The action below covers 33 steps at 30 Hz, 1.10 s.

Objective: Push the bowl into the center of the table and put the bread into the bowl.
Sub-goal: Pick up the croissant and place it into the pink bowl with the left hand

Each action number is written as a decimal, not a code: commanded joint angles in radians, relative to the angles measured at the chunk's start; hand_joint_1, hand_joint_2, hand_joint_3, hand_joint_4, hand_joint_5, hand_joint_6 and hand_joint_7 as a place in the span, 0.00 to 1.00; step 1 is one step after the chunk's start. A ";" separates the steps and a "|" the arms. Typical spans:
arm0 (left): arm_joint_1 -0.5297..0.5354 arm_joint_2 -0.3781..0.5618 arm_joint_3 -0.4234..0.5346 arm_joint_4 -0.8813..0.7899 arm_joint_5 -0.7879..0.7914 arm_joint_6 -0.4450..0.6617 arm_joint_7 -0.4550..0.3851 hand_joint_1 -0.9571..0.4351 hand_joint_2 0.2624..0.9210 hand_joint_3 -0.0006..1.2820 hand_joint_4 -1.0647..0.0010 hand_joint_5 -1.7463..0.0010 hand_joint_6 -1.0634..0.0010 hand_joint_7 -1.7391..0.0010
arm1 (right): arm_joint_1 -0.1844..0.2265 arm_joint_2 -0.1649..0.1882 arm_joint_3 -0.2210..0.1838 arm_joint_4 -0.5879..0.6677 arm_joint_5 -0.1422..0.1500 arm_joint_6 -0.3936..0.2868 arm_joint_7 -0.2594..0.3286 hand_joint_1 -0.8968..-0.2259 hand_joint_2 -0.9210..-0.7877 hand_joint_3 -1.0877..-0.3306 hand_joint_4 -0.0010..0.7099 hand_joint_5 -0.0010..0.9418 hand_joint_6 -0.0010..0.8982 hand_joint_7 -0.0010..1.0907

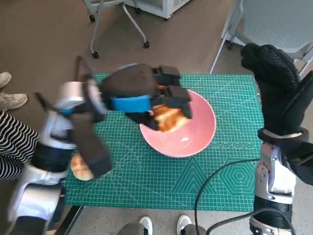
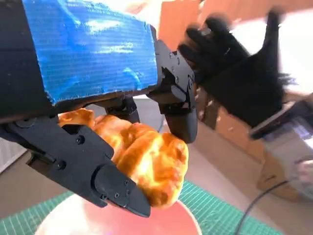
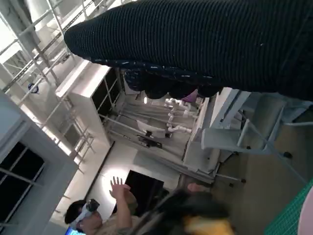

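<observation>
Head view shows the left hand (image 1: 146, 98) gripping a golden piece of bread (image 1: 168, 117) over the pink bowl (image 1: 188, 137), which sits on the green cutting mat (image 1: 146, 181) covering the surface. Left wrist view confirms black fingers (image 2: 112, 186) clamped around the bread (image 2: 146, 161) just above the bowl's rim (image 2: 181, 220). A second bread piece (image 1: 80, 169) lies near the mat's left edge. The right hand (image 1: 274, 83) is raised beside the surface, fingers apart, holding nothing. A person (image 3: 98, 215) appears in the right wrist view.
</observation>
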 commanded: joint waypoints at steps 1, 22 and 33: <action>-0.049 -0.047 -0.028 0.095 0.072 -0.001 0.065 0.69 1.00 0.04 0.35 0.39 0.37 0.30 | 0.022 -0.011 -0.005 -0.002 -0.003 0.017 -0.003 0.33 0.00 0.55 0.20 0.00 0.01 0.55; -0.083 -0.083 -0.105 0.319 0.144 -0.020 0.060 0.65 0.85 0.07 0.71 0.82 0.69 0.66 | 0.034 -0.013 -0.003 -0.031 -0.012 0.034 -0.020 0.34 0.00 0.53 0.21 0.00 0.01 0.56; -0.030 0.012 -0.054 0.111 0.007 0.144 -0.194 0.51 0.76 0.01 0.98 1.00 0.89 0.85 | 0.032 -0.011 -0.003 -0.034 -0.009 0.039 -0.023 0.34 0.00 0.53 0.22 0.01 0.00 0.57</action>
